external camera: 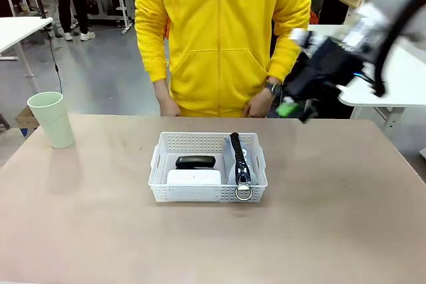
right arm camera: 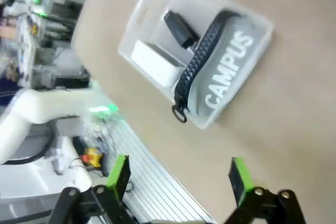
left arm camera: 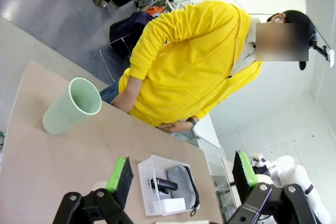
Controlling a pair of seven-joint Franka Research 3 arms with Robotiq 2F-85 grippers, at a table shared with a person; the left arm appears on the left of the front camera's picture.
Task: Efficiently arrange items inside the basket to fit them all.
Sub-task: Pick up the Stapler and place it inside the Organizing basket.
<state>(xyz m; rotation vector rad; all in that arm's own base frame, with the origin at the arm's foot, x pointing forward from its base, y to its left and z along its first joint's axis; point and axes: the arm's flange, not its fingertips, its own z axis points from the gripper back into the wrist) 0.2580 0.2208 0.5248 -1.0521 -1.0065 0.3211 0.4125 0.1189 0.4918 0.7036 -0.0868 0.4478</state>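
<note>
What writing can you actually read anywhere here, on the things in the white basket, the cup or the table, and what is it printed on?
"CAMPUS": large white letters along the side of the grey pouch, which lies in the white basket.
Nothing else is legible: the pale green cup, the white box and the black stapler-like object show no print I can make out.

Soft, even overhead light keeps my bench (external camera: 333, 231) bright, with only a faint shadow under the basket (external camera: 208, 194), while my right end effector (external camera: 297, 108) smears into blur in the front view, my right wrist view is soft throughout, and my left wrist view bends at its edges.
</note>
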